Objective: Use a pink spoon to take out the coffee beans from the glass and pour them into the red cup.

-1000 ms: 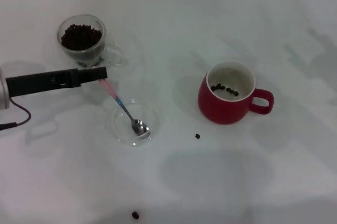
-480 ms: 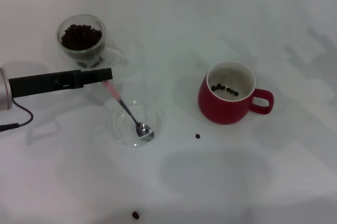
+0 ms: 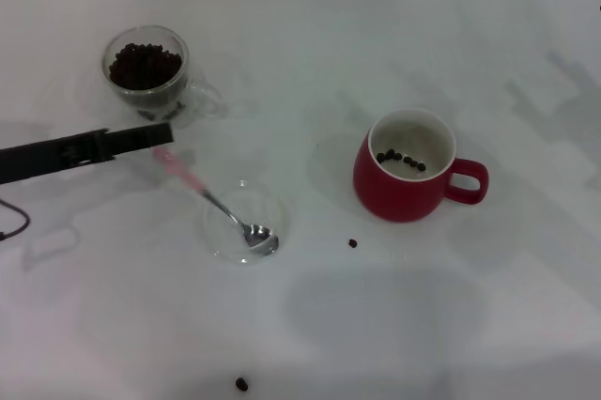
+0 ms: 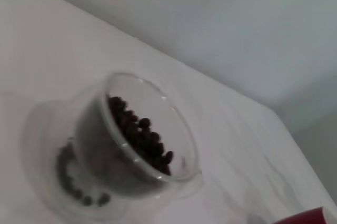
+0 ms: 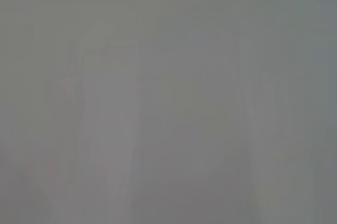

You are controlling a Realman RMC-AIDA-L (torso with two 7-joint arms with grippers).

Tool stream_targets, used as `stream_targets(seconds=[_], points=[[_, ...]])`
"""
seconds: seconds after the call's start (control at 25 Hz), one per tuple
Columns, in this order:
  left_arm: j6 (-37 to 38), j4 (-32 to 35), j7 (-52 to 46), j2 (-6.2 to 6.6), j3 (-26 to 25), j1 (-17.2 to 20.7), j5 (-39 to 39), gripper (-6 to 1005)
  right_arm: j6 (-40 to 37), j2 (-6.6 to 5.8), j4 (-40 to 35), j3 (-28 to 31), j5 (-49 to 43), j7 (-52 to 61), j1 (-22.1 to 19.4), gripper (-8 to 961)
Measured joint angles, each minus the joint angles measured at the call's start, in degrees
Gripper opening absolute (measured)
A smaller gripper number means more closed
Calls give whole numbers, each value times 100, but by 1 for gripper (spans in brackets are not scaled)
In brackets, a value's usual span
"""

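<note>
Fingers of the left gripper (image 3: 161, 135) reach in from the left edge as a thin dark bar, their tip just above the far end of the pink spoon (image 3: 211, 200); whether they are parted or pressed together, and whether they grip or merely touch the handle, cannot be told from the side-on head view. Just beyond that tip, at far left, stands the glass (image 3: 146, 72), about half full of coffee beans (image 3: 144, 64); the left wrist view shows the same glass (image 4: 134, 148) close up with the beans (image 4: 141, 133) heaped inside. The spoon slants rightward and nearer, its pink handle on the table (image 3: 310, 43) and its metal bowl lying in a clear saucer (image 3: 218, 231). Near the front edge lies one stray bean (image 3: 241, 384), and another (image 3: 352, 243) lies right of the saucer. Further right sits the red cup (image 3: 406, 177), handle pointing right, with a few beans inside. The right gripper does not show.
</note>
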Motion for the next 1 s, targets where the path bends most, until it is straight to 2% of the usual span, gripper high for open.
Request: stream_targets(seconds=[0.2, 0.28, 0.36, 0.4, 0.52, 0.64, 0.76, 0.84, 0.92, 1.0], points=[[127, 128, 216, 60, -223, 175, -58, 460, -5, 0, 5, -7, -7, 1, 0, 840], [257, 178, 383, 63, -383, 204, -66, 572, -8, 0, 6, -8, -8, 8, 0, 840], [257, 178, 383, 63, -383, 204, -66, 574, -24, 0, 6, -12, -8, 13, 0, 840], [530, 526, 579, 55, -604, 316, -106, 575, -35, 0, 6, -15, -8, 14, 0, 840], [744, 976, 838, 25, -727, 507, -295, 577, -88, 1, 6, -18, -7, 16, 0, 840], [891, 1406, 1435, 6, -766, 774, -714, 577, -138, 6, 6, -13, 1, 15, -6, 840], [898, 1518, 2300, -28, -795, 1012, -1200, 577, -272, 8, 6, -6, 5, -15, -26, 840], [879, 1469, 2978, -103, -999, 1126, -1431, 577, -404, 10, 6, 7, 18, -27, -51, 840], [869, 1336, 3615, -184, -1502, 1201, -1530, 577, -534, 14, 31, 36, 36, -44, -68, 840], [866, 1111, 4036, -197, -1962, 1218, -1624, 577, -650, 18, 103, 56, 69, -81, -73, 840]])
